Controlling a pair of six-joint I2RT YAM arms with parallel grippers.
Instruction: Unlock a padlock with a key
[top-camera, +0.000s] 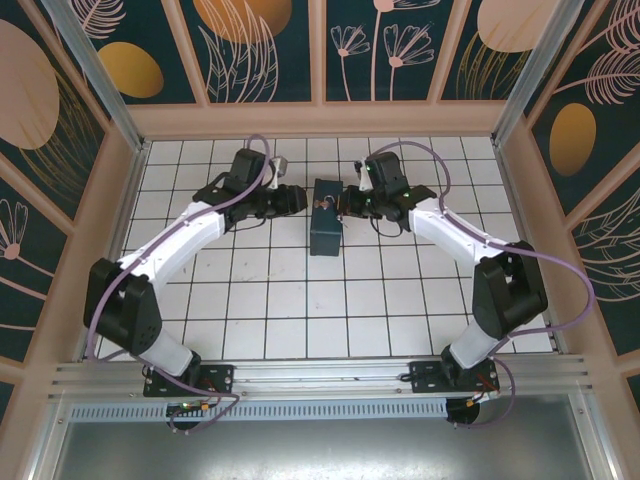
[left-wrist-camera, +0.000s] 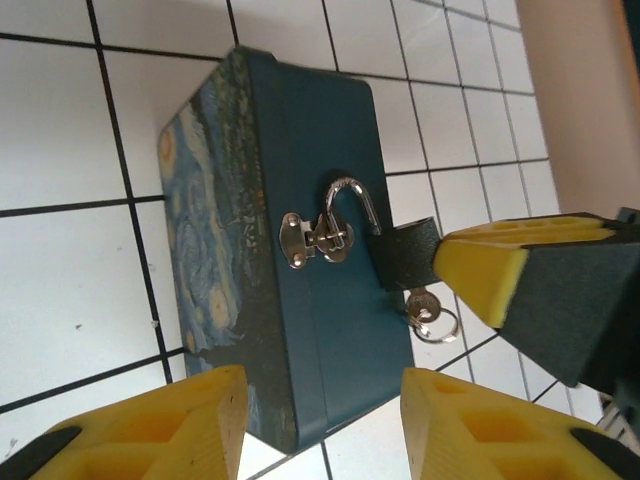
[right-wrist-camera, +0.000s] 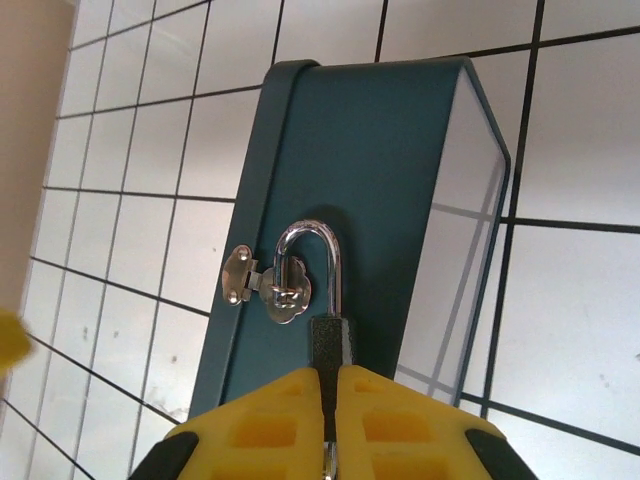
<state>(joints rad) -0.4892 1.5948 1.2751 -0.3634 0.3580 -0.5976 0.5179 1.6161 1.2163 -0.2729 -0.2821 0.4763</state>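
Padlock clamped in right gripper, hooked through box latch.
Key juts from its base, just ahead of left gripper, fingers parted and empty.

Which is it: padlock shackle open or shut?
Open: one shackle leg enters the padlock body; the other ends free by the hasp on the box.
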